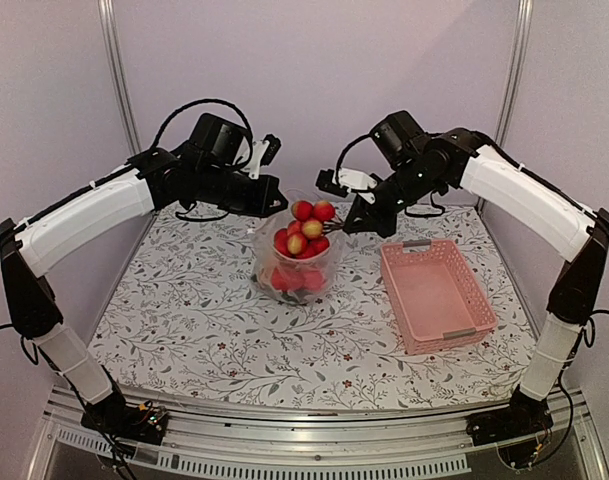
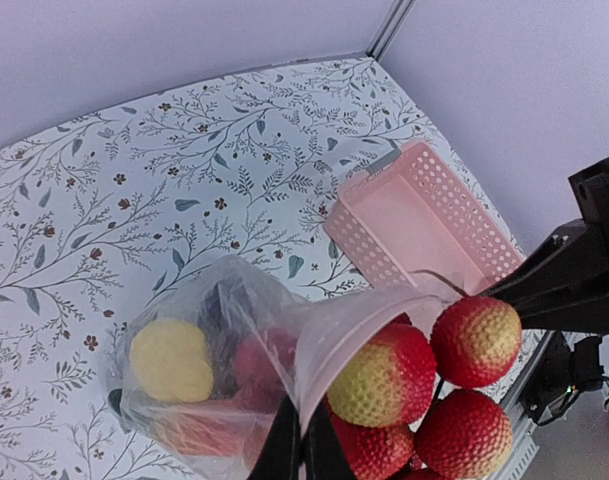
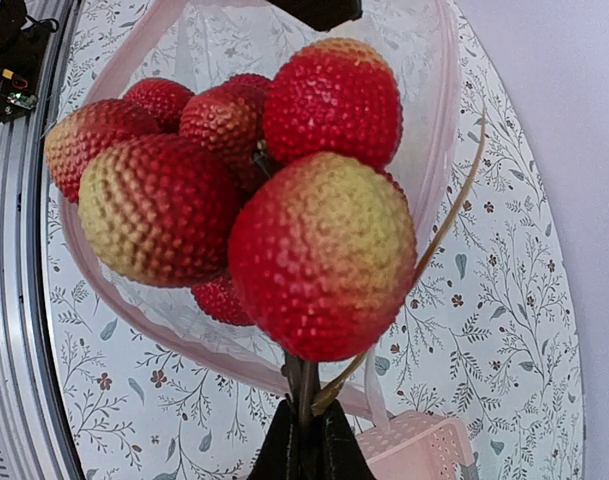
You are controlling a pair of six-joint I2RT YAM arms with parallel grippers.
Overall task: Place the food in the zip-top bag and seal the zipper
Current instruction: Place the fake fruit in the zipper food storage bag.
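The clear zip-top bag [image 1: 299,272] stands open mid-table with yellow [image 2: 171,360], red and dark food pieces at its bottom. My left gripper [image 1: 281,203] is shut on the bag's left rim [image 2: 302,450] and holds it up. My right gripper [image 1: 346,222] is shut on the stem [image 3: 312,440] of a bunch of red-and-yellow bumpy fruits [image 1: 306,230]. The bunch [image 3: 314,250] hangs at the bag's mouth, its lower fruits inside the rim. The zipper strip [image 3: 200,341] runs open around the bunch, which also shows in the left wrist view [image 2: 394,375].
A pink slotted basket [image 1: 436,295] lies to the right of the bag, with nothing in it, and also shows in the left wrist view [image 2: 414,225]. The floral table cover [image 1: 184,330] reaches to the frame posts and walls at the back.
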